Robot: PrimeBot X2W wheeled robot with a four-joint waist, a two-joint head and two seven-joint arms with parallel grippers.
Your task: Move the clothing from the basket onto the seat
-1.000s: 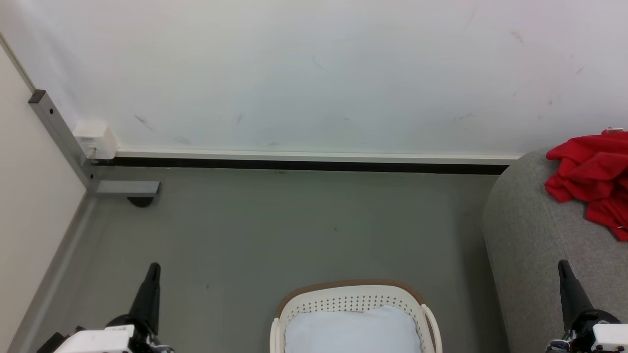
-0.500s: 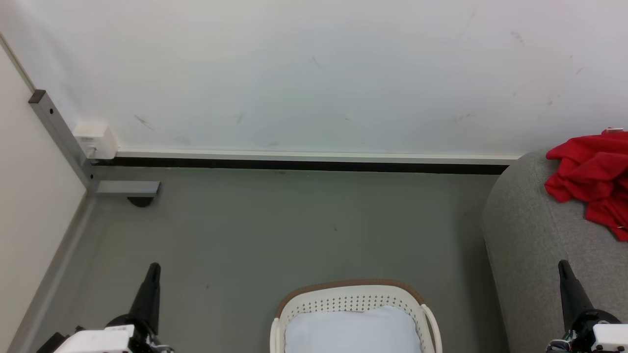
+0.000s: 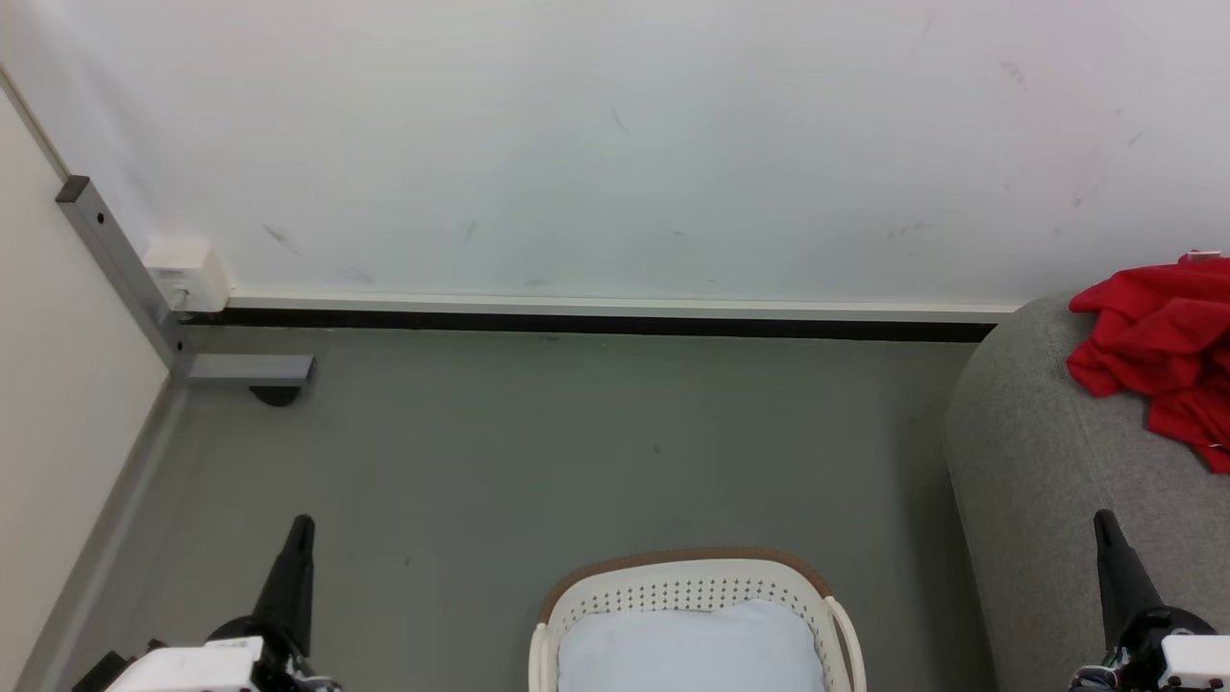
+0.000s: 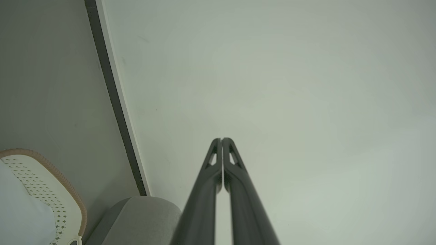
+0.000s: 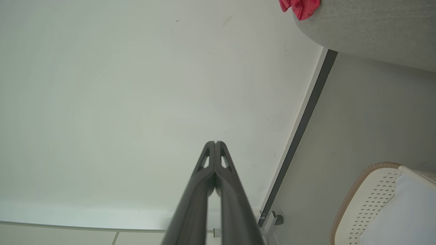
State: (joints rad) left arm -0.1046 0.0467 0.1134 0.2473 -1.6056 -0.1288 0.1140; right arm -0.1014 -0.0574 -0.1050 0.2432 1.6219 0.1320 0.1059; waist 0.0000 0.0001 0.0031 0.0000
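The red clothing (image 3: 1158, 346) lies crumpled on the grey seat (image 3: 1038, 461) at the right edge of the head view; a red corner of the clothing (image 5: 299, 6) also shows atop the seat (image 5: 368, 30) in the right wrist view. The cream basket (image 3: 687, 581) with its brown rim stands on the floor at bottom centre, holding pale blue-white clothing. My left gripper (image 3: 301, 527) is shut at the lower left, far from the basket. My right gripper (image 3: 1103, 519) is shut at the lower right, in front of the seat. Both fingers pairs touch, empty, in the wrist views (image 4: 221, 139) (image 5: 215, 143).
A white wall (image 3: 615, 144) with a dark baseboard runs across the back. A grey metal post and foot (image 3: 245, 370) and a white box (image 3: 184, 269) sit in the left corner. Grey floor (image 3: 577, 452) lies open between wall, basket and seat.
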